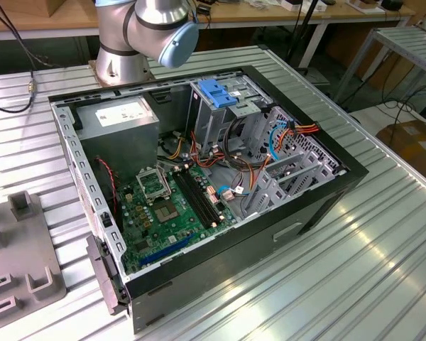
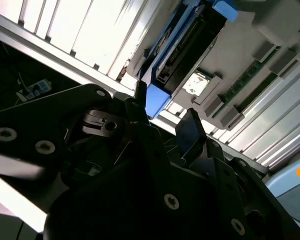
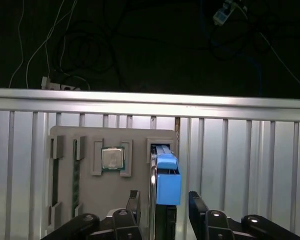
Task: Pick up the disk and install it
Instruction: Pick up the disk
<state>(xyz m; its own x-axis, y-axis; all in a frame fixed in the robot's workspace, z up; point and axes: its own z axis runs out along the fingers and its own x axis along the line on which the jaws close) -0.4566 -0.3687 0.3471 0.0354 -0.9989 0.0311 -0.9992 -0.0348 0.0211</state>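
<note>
The gripper point(image 3: 165, 202) is partly open, with one of its black fingers point(image 3: 134, 200) on each side of the disk point(image 3: 166, 185) and a gap visible at both sides. The disk stands on edge in a slot of the grey fixture point(image 3: 70, 137), beside a processor chip point(image 3: 112, 159) seated in its own pocket. The fixture lies on the slatted metal table point(image 3: 240, 150). In the exterior view, the open computer case point(image 1: 220, 256) sits mid-table, and a blue latch point(image 1: 216, 91) tops the drive cage point(image 1: 213, 121) at its far side.
</note>
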